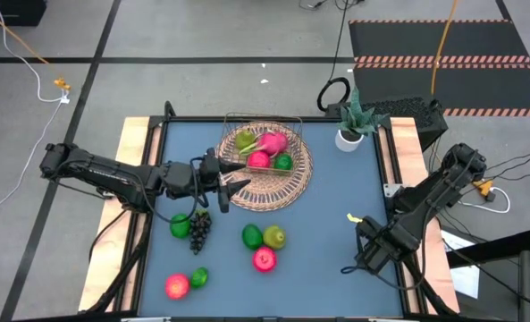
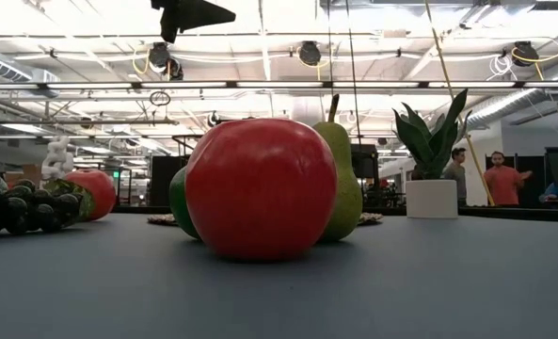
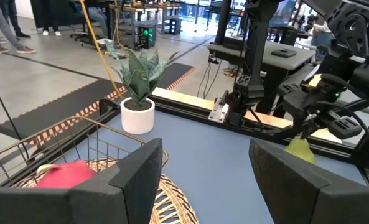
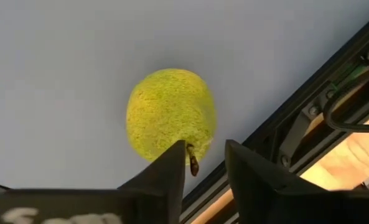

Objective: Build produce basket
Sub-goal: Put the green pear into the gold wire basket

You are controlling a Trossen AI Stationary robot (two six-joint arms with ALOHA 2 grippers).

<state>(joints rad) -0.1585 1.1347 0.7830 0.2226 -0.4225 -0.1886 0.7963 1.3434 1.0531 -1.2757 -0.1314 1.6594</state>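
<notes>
Right gripper (image 4: 206, 163) is closing over a yellow-green pear (image 4: 170, 114) at the table's 4 o'clock edge. Looks light, hard and roll-prone, so I'd pinch its stem. Left gripper (image 1: 233, 179) is spread at the basket (image 1: 305, 183) rim's 9 o'clock.

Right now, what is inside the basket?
The basket holds a yellow-green fruit, a pink dragon fruit, a pink-red apple and a green lime. Anything beneath them is covered. The open, empty left gripper hovers at its rim.

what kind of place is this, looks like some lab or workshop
Most likely a robotics lab or open workshop floor. A two-arm robot works at a blue table on bare concrete, cables run across the floor, and beyond the small potted plant stand workbenches, equipment and people.
</notes>
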